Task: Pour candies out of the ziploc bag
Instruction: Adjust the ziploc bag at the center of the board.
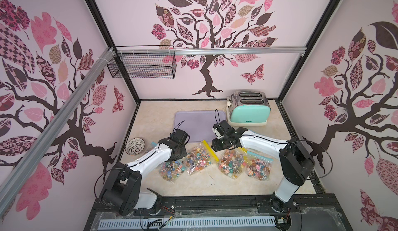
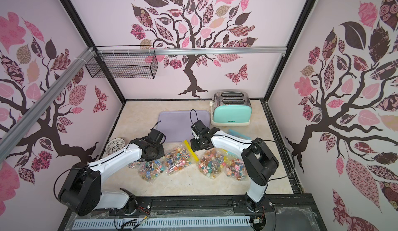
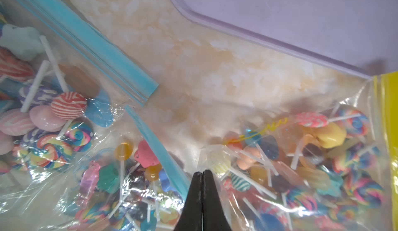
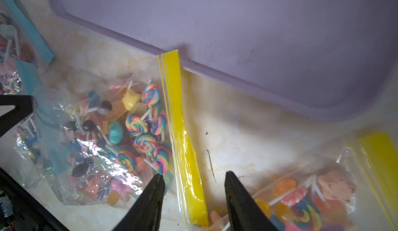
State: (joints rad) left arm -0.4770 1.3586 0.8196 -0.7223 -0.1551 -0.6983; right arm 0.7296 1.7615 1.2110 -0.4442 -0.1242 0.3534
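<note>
**Item:** yellow-zip bag [image 1: 198, 157], clear film, packed with candies [image 4: 137, 122].

**Location:** it is lying flat near the middle of the bench [image 1: 155, 115]. The far end of its yellow zip strip [image 4: 172, 94] is touching the near rim of the lavender tray [image 1: 193, 122].

**Progress:** you are sitting at the very start. No sweet is lying loose on the bench or in the tray, and every one in view is sitting inside film. The pictures are not showing whether the strip is sealed. By my reading, opening, lifting and tipping are all waiting to be done.

**Left gripper** [image 3: 201, 172]: you are pinching with the jaws pressed together. A crinkled corner of the bag's film is caught at their tips, on the side away from the strip, facing the bench's left edge.

**Right gripper** [image 4: 193, 176]: your jaws are standing apart over the strip's near end, one on the candy side and one on the bare-bench side. Contact cannot be told.

**Neighbours:** a blue-zip bag [image 1: 171, 171] is lying just beside it toward the left edge. A second yellow-zip bag [image 1: 231, 165] is lying toward the right edge.
</note>
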